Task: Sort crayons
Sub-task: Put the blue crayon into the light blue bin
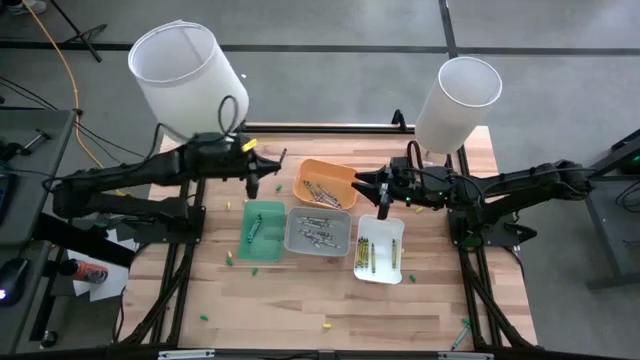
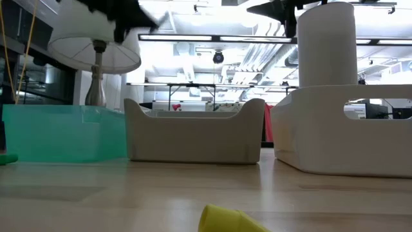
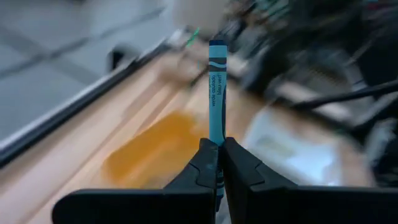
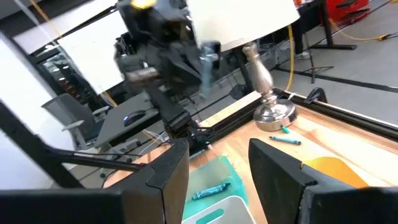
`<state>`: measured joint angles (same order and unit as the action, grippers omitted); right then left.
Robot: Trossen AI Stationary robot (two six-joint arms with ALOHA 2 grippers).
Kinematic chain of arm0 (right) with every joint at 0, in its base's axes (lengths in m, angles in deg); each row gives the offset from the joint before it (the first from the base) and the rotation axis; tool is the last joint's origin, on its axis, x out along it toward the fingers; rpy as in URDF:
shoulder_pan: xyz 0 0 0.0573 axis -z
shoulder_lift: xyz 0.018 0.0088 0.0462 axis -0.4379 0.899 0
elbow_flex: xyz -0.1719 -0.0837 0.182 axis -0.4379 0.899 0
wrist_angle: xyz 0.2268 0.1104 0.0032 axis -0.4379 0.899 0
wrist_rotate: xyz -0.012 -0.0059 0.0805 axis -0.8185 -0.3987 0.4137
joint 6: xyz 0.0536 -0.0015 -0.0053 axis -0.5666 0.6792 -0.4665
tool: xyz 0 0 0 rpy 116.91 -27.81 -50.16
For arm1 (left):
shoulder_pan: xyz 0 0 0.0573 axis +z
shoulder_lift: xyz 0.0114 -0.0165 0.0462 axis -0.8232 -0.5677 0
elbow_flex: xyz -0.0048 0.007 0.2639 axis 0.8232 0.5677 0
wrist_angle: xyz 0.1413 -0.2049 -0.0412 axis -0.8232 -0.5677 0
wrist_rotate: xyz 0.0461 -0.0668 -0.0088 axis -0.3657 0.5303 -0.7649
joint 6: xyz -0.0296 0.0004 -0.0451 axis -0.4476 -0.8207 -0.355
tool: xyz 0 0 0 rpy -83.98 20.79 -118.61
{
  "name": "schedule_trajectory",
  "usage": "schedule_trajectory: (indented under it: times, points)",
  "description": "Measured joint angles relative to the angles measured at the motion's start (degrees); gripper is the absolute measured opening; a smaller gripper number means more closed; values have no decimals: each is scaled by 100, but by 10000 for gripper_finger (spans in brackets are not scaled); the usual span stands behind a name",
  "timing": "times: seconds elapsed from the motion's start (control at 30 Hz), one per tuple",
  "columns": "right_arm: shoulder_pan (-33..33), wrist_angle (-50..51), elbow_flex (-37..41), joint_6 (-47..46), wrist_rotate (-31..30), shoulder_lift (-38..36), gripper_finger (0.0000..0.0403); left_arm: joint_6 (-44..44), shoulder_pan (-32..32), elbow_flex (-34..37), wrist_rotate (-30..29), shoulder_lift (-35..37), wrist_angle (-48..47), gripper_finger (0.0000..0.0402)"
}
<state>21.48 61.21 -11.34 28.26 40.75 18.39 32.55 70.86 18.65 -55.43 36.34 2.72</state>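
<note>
While four trays (image 1: 318,232) sit together, left claw (image 3: 217,163) pinches one crayon (image 3: 216,93).

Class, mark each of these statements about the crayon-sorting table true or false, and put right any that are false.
1. The left gripper is shut on a blue-green crayon. True.
2. The right gripper holds a crayon. False: it is open and empty.
3. The orange tray is empty. False: it holds several crayons.
4. The green tray lies left of the grey tray in the high view. True.
5. Loose crayons lie on the table outside the trays. True.
</note>
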Motion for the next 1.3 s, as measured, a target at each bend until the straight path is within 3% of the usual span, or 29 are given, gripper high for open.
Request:
schedule_trajectory:
  times: [0.27, 0.43, 0.97, 1.1, 1.3]
  points:
    - [-78, -565, 0, 508, 1022, -1, 160, 101, -1487, -10, -479, 124, 1484, 0]
    - [-275, -1123, -2, 1098, 1022, -2, 160, 159, -2126, -11, -1168, -117, 1710, 0]
    - [-302, -1136, -2, 1190, 907, -4, 160, -12, -2280, -11, -1158, -304, 1841, 0]
    - [-302, -1099, -2, 1101, 677, -4, 160, -655, -2302, -11, -1125, -302, 1362, 0]
    - [-302, -991, -2, 1099, 525, -4, 160, -2368, -2843, -11, -1216, -338, -989, 0]
